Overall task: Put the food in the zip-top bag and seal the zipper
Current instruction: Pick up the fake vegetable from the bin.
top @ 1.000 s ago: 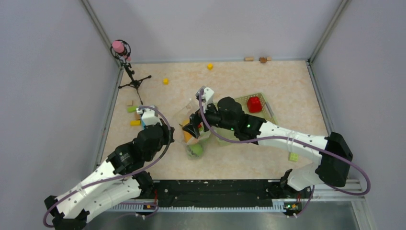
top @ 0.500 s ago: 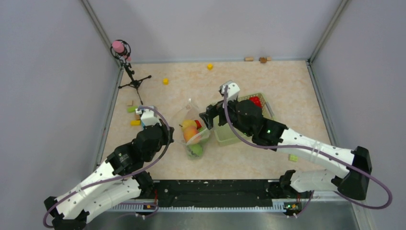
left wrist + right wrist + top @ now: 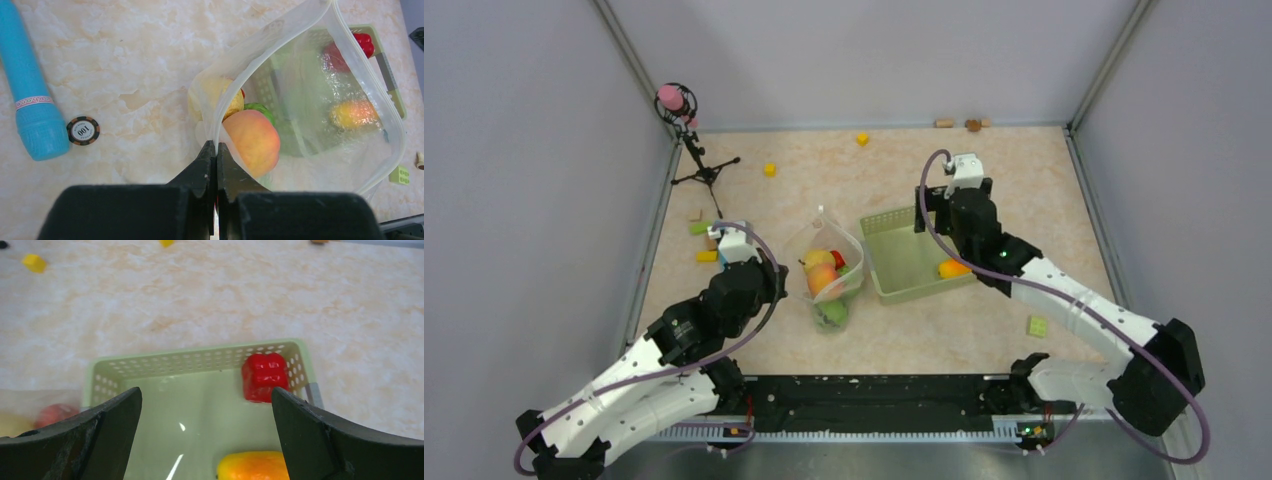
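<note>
The zip-top bag [image 3: 832, 262] lies open beside the green basket [image 3: 894, 270], holding a peach [image 3: 252, 140], a yellow fruit [image 3: 227, 97] and green pieces [image 3: 832, 313]. My left gripper [image 3: 216, 146] is shut on the bag's rim, by the whitish zipper strip [image 3: 272, 52]; it also shows in the top view [image 3: 786, 282]. My right gripper [image 3: 205, 392] is open and empty above the basket [image 3: 200, 356]; it also shows in the top view [image 3: 969, 232]. A red pepper [image 3: 264, 376] and an orange-yellow fruit [image 3: 252, 466] lie in the basket.
A blue tube [image 3: 30, 90] and a poker chip [image 3: 83, 130] lie left of the bag. A microphone stand [image 3: 686, 130] is at the back left. Yellow cubes [image 3: 769, 169], coloured blocks [image 3: 702, 228] and a green block [image 3: 1037, 326] are scattered about.
My right gripper has drawn back from the bag's mouth to the right and now hovers open over the basket. The left gripper still holds the bag's rim.
</note>
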Robot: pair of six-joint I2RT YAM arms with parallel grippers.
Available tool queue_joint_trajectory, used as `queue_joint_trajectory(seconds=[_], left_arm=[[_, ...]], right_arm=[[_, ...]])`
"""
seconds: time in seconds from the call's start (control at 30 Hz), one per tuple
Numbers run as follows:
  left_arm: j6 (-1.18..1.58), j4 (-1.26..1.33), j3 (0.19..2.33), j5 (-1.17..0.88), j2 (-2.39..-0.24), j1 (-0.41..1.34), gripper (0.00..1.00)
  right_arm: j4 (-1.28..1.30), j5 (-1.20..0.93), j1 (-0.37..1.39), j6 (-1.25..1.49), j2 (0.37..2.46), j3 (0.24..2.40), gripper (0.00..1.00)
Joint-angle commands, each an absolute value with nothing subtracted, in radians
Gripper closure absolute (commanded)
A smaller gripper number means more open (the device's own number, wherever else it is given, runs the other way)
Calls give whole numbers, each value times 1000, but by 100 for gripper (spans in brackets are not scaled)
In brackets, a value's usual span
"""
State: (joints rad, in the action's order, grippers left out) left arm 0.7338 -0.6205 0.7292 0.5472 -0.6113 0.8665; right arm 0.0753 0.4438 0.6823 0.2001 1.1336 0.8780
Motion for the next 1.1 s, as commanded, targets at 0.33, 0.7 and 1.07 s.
queue_joint_trajectory(seconds=[0.33, 0.7, 1.07], left_arm=[[730, -577, 729, 569, -631, 871, 100], [725, -570, 728, 562, -648, 871, 100], [724, -569, 726, 564, -637, 871, 100]], right_arm=[[26, 598, 544, 67, 1507, 969, 1], [-8, 637, 522, -27, 1684, 1045, 6], [10, 542, 508, -29, 1732, 1068, 14]])
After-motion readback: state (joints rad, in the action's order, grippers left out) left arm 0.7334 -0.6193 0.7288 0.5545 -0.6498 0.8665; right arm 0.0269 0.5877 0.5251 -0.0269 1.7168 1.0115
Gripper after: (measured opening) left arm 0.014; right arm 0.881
